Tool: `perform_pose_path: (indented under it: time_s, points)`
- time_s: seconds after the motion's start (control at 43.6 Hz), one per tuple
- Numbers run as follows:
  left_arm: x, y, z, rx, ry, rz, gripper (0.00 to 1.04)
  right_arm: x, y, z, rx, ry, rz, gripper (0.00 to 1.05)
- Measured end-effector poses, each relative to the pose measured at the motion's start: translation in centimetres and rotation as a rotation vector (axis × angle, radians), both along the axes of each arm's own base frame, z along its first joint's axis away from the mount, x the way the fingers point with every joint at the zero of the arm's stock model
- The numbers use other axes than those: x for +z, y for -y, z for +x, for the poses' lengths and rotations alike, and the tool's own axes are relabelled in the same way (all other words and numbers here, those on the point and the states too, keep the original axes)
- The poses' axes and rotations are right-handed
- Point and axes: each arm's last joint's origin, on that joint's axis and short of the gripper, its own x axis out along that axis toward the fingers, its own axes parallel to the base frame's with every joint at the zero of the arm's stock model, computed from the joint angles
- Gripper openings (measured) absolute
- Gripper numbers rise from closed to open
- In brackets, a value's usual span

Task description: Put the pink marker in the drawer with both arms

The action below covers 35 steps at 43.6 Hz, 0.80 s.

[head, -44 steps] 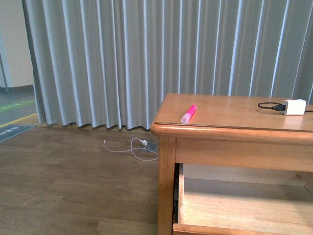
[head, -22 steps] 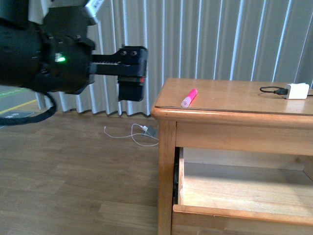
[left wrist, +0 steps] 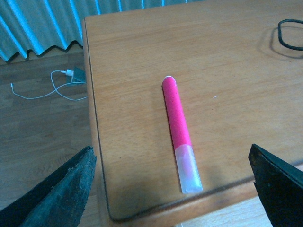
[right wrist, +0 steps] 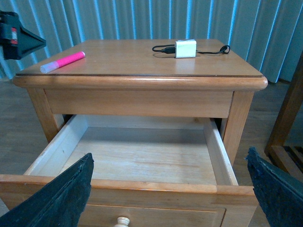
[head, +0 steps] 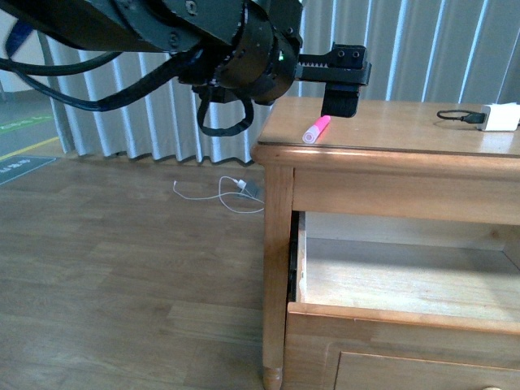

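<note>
The pink marker [head: 315, 128] lies on the dresser top near its front left corner, pale cap toward the edge; it also shows in the left wrist view [left wrist: 179, 130] and the right wrist view [right wrist: 62, 62]. The drawer [head: 406, 284] is pulled open, its pale wood inside bare [right wrist: 142, 156], with a round pale knob [right wrist: 122, 221]. My left gripper [head: 340, 84] hovers open just above the marker; in its own view the gripper [left wrist: 173, 189] straddles the marker's cap end. My right gripper [right wrist: 168, 189] is open, in front of the open drawer, above its front panel.
A white charger block [head: 501, 117] with a black cable [head: 457, 116] sits at the dresser top's right. A white cable and plug [head: 221, 195] lie on the wood floor left of the dresser. Grey curtains hang behind. A wooden frame [right wrist: 289, 123] stands right of the dresser.
My left arm has swung in from the left to hover over the marker on the dresser top. The view has tilted down, showing more of the open drawer.
</note>
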Motion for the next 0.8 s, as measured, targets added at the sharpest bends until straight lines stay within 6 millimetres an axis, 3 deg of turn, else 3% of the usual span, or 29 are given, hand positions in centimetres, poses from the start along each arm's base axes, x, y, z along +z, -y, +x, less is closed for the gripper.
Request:
perform_pose_path:
  time_s: [0.206, 0.413, 0.642, 0.803]
  points:
    - [-1.4, 2.1, 2.5, 0.004, -0.025, 0.018, 0.99, 0.0, 0.0, 0.0, 0.0, 0.0, 0.0, 0.96]
    - [-3.3, 3.4, 3.5, 0.009, -0.085, 0.053, 0.99, 0.0, 0.0, 0.0, 0.0, 0.0, 0.0, 0.96]
    - [-3.3, 3.7, 3.8, 0.01, -0.111, 0.05, 0.98, 0.0, 0.0, 0.0, 0.0, 0.0, 0.0, 0.96]
    - [-3.2, 3.7, 3.8, 0.009, -0.128, 0.063, 0.67, 0.0, 0.0, 0.0, 0.0, 0.0, 0.0, 0.96]
